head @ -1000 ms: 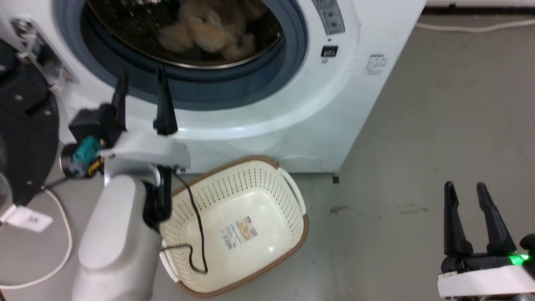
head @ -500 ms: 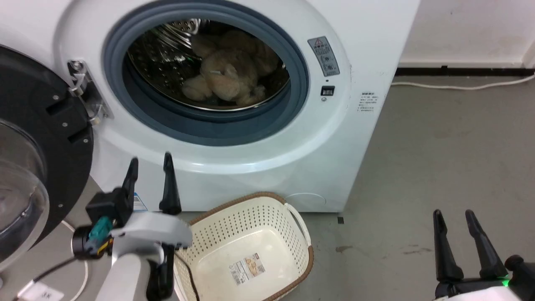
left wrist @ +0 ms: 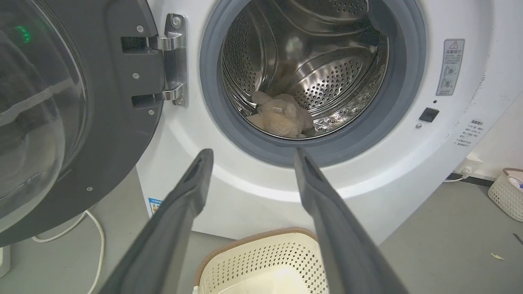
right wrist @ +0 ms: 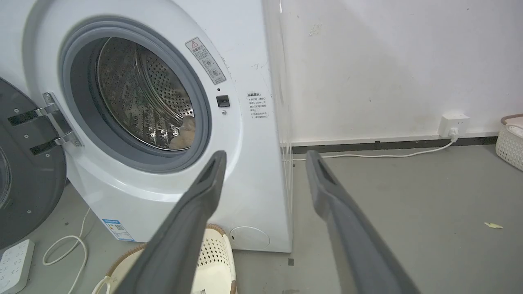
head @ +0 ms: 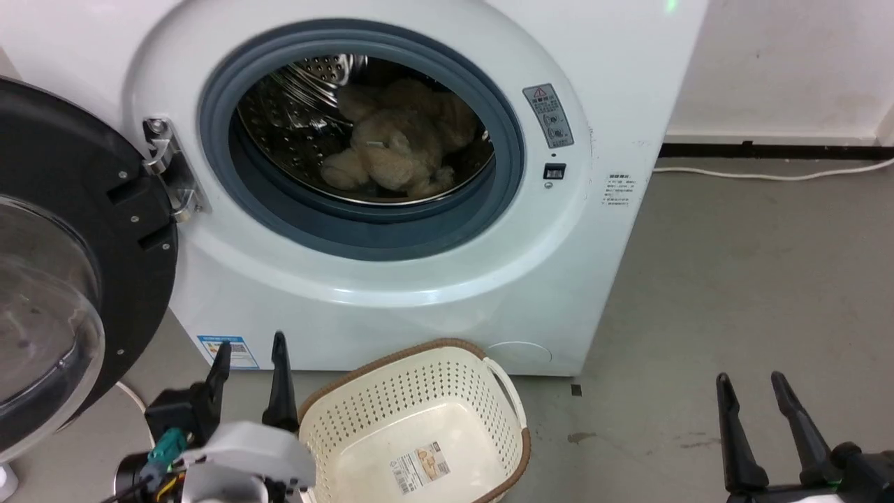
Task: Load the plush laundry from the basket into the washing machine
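You had the plush laundry (head: 398,157) in the washing machine (head: 419,293) drum (head: 293,133), basket (head: 391,391) on the floor (head: 733,279) in front; left gripper (head: 251,342) and right gripper (head: 751,379) were spread, empty.

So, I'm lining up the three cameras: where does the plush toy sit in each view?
Head view: plush laundry upper centre, inside the drum.
Left wrist view: it lies centre, low in the drum.
Right wrist view: tan sliver at the drum's right edge.
Shared landmark: warning sticker right of the drum.
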Controlling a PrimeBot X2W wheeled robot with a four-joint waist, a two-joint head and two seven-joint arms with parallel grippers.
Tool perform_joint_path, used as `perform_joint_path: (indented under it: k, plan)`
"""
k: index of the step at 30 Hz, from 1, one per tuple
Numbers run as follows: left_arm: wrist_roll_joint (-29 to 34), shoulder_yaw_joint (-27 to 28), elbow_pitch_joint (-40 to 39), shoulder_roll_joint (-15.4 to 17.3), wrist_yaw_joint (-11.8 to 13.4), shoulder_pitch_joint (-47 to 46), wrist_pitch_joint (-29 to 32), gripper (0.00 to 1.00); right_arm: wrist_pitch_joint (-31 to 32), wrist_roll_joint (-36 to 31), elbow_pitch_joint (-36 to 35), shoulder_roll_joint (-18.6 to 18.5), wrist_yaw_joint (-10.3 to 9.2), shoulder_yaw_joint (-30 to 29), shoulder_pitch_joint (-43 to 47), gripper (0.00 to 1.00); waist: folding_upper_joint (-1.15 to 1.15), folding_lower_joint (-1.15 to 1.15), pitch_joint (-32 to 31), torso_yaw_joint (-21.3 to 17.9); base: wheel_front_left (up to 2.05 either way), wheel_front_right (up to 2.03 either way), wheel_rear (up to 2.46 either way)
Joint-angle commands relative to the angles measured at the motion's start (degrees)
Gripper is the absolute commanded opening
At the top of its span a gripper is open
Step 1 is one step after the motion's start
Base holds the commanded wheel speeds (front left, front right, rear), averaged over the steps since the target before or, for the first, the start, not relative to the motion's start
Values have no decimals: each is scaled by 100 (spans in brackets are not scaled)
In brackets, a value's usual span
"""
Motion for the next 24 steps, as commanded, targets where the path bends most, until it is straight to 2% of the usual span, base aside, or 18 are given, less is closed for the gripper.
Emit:
perform_joint_path:
  k: [1, 10, 24]
  plan:
    - [-17, -10, -69, 46, 34, 126, 31, 100, 31, -30, -30, -9, 5, 10, 118, 100, 0, 0, -39, 18, 0, 0, 0]
    - [59, -104, -511, 227, 108, 532, 296, 100, 199, -98, -120, -9, 5, 44, 234, 100, 0, 0, -141, 67, 0, 0, 0]
    - [306, -353, -917, 442, 31, 684, 196, 100, 334, -69, -138, -9, 5, 101, 258, 100, 0, 0, -190, 89, 0, 0, 0]
